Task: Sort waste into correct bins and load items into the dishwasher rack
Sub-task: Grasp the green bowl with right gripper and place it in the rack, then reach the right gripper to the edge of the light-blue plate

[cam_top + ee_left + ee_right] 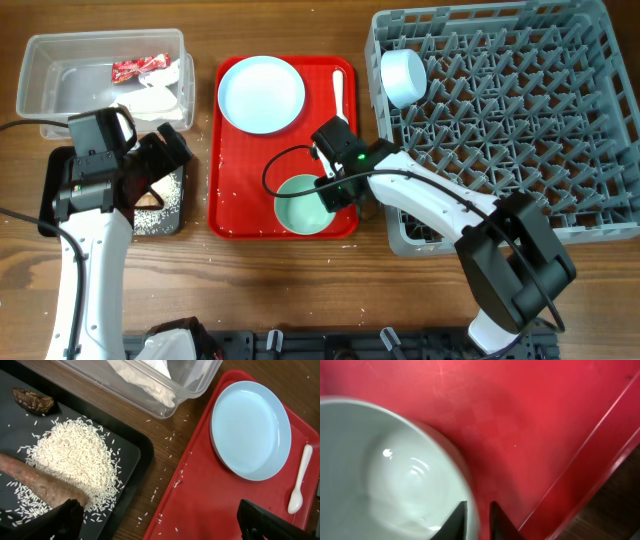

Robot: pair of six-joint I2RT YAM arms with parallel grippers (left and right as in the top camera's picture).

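My right gripper point(335, 192) point(477, 505) is shut on the rim of a light-green bowl point(300, 210) point(385, 470) that sits on the red serving tray, one finger inside and one outside. A light-blue bowl point(403, 75) lies in the grey dishwasher rack point(520, 120). The light-blue plate point(261, 93) point(250, 430) and white spoon point(339, 90) point(300, 480) lie on the red tray. My left gripper point(165, 165) point(165, 520) is open and empty over the black tray's right edge point(135, 455). That tray holds rice point(75, 460), a carrot-like stick point(35, 482) and a dark scrap point(32, 400). The yellow cup is out of view.
The clear tub point(50, 80) at the back left holds the red wrapper point(140, 67) and crumpled white paper point(155, 98). The red serving tray point(235, 170) lies between the bins and the rack. Loose rice grains point(160, 490) are scattered on the wood and the tray's edge.
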